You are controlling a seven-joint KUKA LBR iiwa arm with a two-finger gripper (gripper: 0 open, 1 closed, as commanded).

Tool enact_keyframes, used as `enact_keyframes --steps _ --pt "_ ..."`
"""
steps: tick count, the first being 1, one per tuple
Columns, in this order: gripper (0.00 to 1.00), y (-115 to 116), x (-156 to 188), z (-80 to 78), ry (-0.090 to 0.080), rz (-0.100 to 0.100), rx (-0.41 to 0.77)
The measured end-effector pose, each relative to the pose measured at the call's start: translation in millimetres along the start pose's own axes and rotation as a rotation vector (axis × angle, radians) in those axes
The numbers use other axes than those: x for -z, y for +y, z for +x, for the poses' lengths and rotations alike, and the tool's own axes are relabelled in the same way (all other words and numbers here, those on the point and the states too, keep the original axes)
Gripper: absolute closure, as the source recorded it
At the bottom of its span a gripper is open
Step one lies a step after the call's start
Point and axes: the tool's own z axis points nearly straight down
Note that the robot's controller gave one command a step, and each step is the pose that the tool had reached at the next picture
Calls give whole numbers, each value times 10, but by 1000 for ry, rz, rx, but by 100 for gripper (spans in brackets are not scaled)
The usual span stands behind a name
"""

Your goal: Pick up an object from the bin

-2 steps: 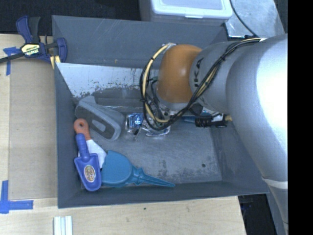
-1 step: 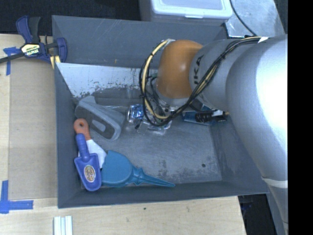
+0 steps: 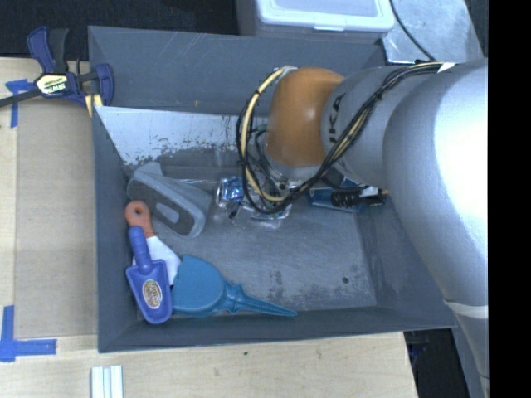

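Note:
My gripper (image 3: pixel 267 208) is low in the middle of the bin, under the arm's wrist. A small crumpled shiny blue and silver thing (image 3: pixel 229 192) lies right at its left side; whether they touch I cannot tell. A grey rounded handle-shaped thing (image 3: pixel 168 201) lies further left, against the bin's sloping back wall. To the right of the gripper a dark blue pen-like stick (image 3: pixel 343 196) pokes out from under the arm.
In the front left corner lie a blue teardrop-shaped funnel-like thing (image 3: pixel 212 289), a blue scoop, and a scraper with an orange-brown handle and a white blade (image 3: pixel 167 258). The arm covers the bin's right side.

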Motion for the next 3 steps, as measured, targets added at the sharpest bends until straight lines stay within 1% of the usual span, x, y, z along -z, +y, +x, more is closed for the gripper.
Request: enact_keyframes --steps 1,2,3 --pt "100 -8 95 7 2 1 -1" --pt "100 -4 256 -9 -3 -1 0" --pt "100 -6 332 -12 -5 -2 -1"
